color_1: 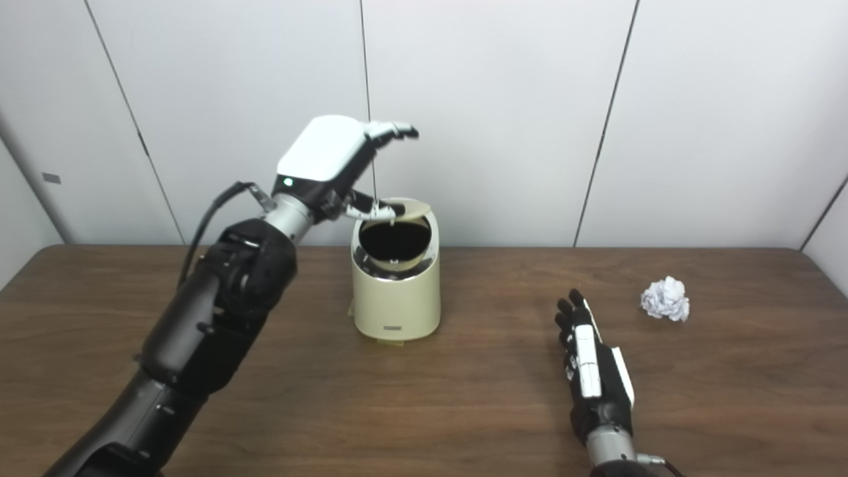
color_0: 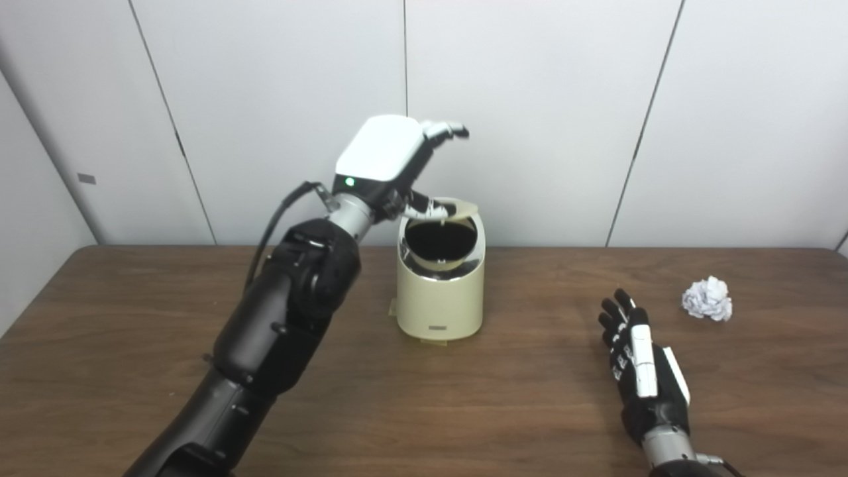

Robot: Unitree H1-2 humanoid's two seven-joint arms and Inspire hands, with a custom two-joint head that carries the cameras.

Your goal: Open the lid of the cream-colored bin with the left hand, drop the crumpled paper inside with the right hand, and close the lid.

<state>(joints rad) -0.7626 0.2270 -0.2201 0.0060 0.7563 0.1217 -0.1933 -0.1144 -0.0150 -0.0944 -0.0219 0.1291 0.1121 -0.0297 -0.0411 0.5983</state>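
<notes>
My left hand [color_0: 391, 156] is raised above the back rim of the cream-colored bin [color_0: 440, 295], which stands near the middle of the wooden table [color_0: 132, 371]. My thumb lies against the lid [color_0: 464, 209], which is swung up and tipped back, so the dark round mouth of the bin shows inside its shiny ring. My other fingers [color_0: 447, 129] curl forward in the air above the lid, holding nothing. My right hand [color_1: 593, 371] rests low over the table to the right of the bin, fingers straight and spread, empty. The crumpled paper [color_1: 666, 298] lies on the table beyond that hand and further right, apart from it.
</notes>
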